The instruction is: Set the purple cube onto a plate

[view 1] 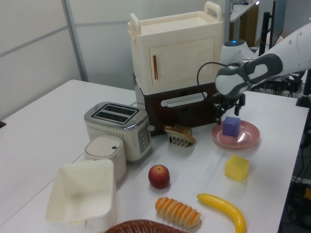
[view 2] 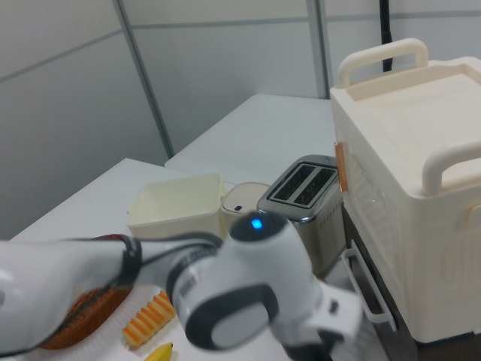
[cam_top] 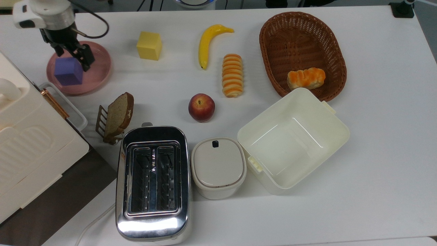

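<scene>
Purple cube (cam_top: 69, 71) resting on plate (cam_top: 99, 73), off-centre toward the cabinet (cam_top: 30, 143); gripper (cam_top: 72, 57) spread open just above the plate, clear of the cube.

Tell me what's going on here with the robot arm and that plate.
A single robot arm is working at a white table crowded with kitchen items and toy food. The purple cube sits on the pink plate, free of the gripper, which hangs open just above it. The yellow cube lies apart on the table, so the placement looks done.
</scene>
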Motion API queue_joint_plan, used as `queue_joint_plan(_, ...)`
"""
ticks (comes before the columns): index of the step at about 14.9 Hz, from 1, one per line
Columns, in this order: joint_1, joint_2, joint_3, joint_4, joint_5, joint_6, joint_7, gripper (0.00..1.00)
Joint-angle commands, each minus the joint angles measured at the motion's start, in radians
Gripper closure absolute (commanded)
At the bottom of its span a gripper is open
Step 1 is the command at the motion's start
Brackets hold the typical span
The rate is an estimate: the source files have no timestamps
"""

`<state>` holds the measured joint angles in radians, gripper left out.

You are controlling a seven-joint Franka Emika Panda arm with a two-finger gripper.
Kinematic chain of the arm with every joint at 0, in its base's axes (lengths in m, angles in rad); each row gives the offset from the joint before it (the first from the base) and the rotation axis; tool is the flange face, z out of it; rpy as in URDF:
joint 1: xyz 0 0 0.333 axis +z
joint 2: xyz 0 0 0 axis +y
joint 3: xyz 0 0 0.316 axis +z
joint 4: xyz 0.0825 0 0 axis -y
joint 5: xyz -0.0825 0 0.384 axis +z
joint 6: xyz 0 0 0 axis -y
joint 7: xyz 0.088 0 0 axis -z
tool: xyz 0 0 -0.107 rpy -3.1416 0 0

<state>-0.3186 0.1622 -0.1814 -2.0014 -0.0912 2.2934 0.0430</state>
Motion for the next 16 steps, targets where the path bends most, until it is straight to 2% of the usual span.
queue_joint_plan(1, 0.102, -0.081, 0.034, 0.119, -0.005, -0.283, 0.009, 0.00)
queue_joint_plan(2, 0.127, -0.087, 0.042, 0.178, 0.001, -0.377, 0.012, 0.00)
queue_joint_plan(4, 0.168, -0.116, 0.074, 0.240, 0.004, -0.466, 0.064, 0.00)
queue_joint_plan(7, 0.194, -0.168, 0.129, 0.245, 0.005, -0.473, 0.144, 0.00)
queue_joint_plan(9, 0.213, -0.181, 0.138, 0.248, 0.005, -0.473, 0.153, 0.00)
queue_joint_plan(13, 0.234, -0.188, 0.207, 0.248, 0.005, -0.502, 0.209, 0.00)
queue_joint_plan(16, 0.237, -0.190, 0.211, 0.248, 0.005, -0.506, 0.209, 0.00)
